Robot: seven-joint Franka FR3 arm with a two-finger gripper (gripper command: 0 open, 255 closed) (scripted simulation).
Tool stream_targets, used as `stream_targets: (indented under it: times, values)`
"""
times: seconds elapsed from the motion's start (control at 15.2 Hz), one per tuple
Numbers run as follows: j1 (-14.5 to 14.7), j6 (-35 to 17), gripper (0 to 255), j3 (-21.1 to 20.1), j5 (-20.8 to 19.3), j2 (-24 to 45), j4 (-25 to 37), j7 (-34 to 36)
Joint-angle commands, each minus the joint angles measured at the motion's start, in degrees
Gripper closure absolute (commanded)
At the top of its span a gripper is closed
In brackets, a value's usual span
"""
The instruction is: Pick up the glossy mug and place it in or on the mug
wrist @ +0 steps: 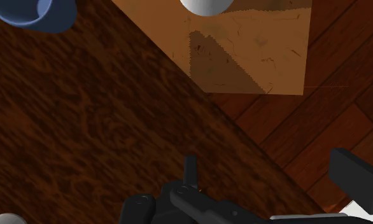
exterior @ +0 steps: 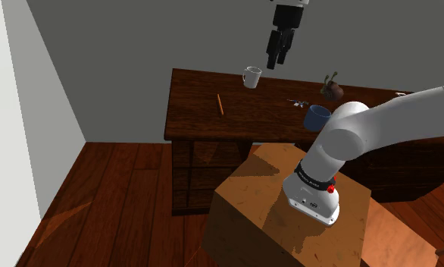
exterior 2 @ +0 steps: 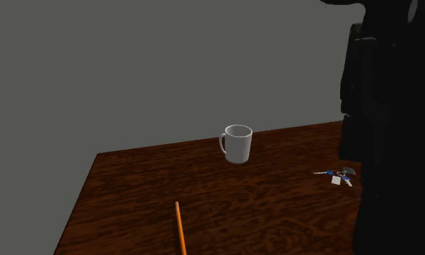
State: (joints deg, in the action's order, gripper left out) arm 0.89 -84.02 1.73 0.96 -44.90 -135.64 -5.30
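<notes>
On a dark wooden desk [exterior: 194, 114] against a grey wall, left to right in the shoulder view: one orange-brown pencil [exterior: 220, 104] lying flat. Next, one white mug [exterior: 251, 77] stands upright near the desk's back edge, smooth-sided and faintly shiny, its handle turned toward the second exterior view's left. The black gripper [exterior: 276, 64] hangs in the air above the desk, just right of that mug and touching nothing; how wide it stands cannot be told from here. Then come one small bunch of keys [exterior: 297, 102], one blue mug [exterior: 316, 117] at the front edge beside the arm's white elbow, and one small brown object [exterior: 333, 89], too small to name. Two mugs in all, well apart.
</notes>
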Motion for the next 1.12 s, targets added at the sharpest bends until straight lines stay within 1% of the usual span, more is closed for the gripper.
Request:
stream_targets:
  times: [0.0, 0.33, 0.59, 1.06]
  values:
    - [0.0, 0.0, 0, 0.0, 0.0, 0.0, 0.0, 0.0]
    - [-2.1, -6.2, 0, 4.6, -3.2, 6.3, 0.6, -3.9]
    - [-3.6, -10.9, 0, 8.2, -4.9, 12.2, 2.2, -6.9]
    - [-5.5, -18.2, 0, 14.3, -5.8, 24.0, 7.5, -12.3]
